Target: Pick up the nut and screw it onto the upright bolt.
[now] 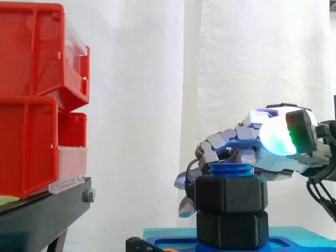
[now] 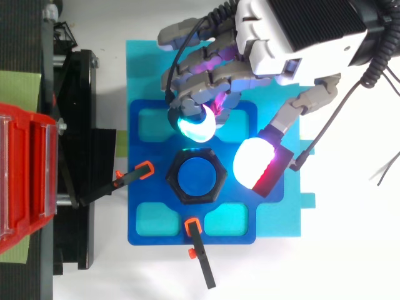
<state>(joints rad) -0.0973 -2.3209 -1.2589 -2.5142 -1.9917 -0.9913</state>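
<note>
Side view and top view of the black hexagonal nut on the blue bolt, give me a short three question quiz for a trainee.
1. True or false: in the side view, an upper black hexagonal nut sits stacked on a lower black hexagonal nut, both on the blue threaded bolt.
2. In the top view, the robot hand reaches in from: A) upper right, B) lower left, C) bottom edge.
3. Fill in: in the top view, ____ orange-tipped black clamps sit at the dark blue tray's edges.
Key: 1 true; 2 A; 3 two.
</note>
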